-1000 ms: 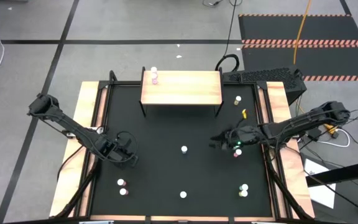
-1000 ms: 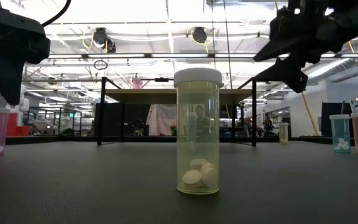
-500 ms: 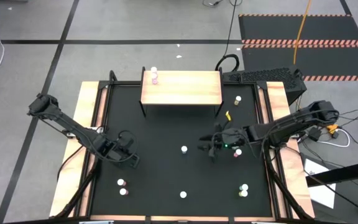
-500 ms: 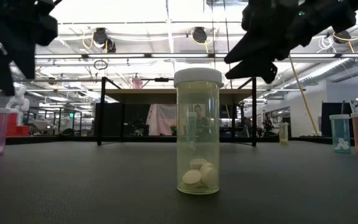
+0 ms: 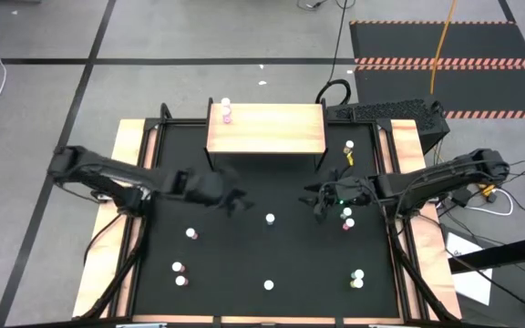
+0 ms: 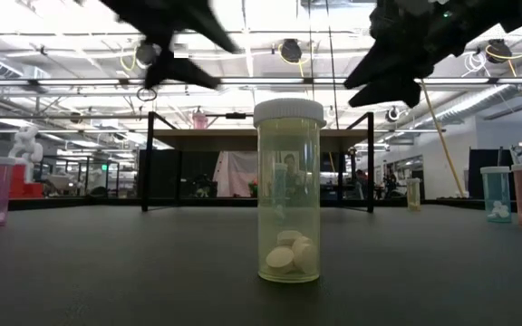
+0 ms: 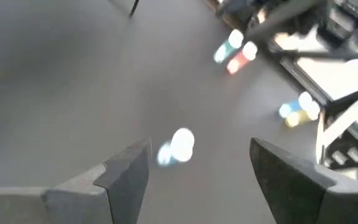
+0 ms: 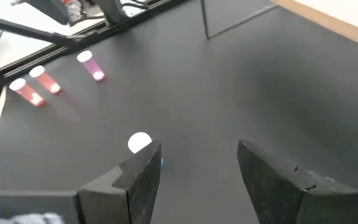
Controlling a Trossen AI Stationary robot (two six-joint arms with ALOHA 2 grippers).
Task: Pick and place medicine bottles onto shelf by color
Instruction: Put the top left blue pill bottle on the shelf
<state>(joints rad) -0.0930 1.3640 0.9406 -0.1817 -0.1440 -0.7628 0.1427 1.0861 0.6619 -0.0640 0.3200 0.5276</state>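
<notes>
We are looking at medicine bottles scattered over the black tabletop (image 5: 244, 264), with two already up on the shelf (image 5: 267, 128).

Two pink bottles are standing at the shelf's far left corner, and a yellow bottle (image 6: 288, 192) is standing upright right in front of the low camera. We are seeing a white-capped bottle (image 5: 270, 219) sitting mid-table between the two arms. The left gripper (image 5: 235, 200) is hovering just to its left, fingers (image 7: 126, 177) spread apart and empty. The right gripper (image 5: 322, 205) is hanging to its right, fingers (image 8: 145, 174) likewise apart, holding nothing.
</notes>
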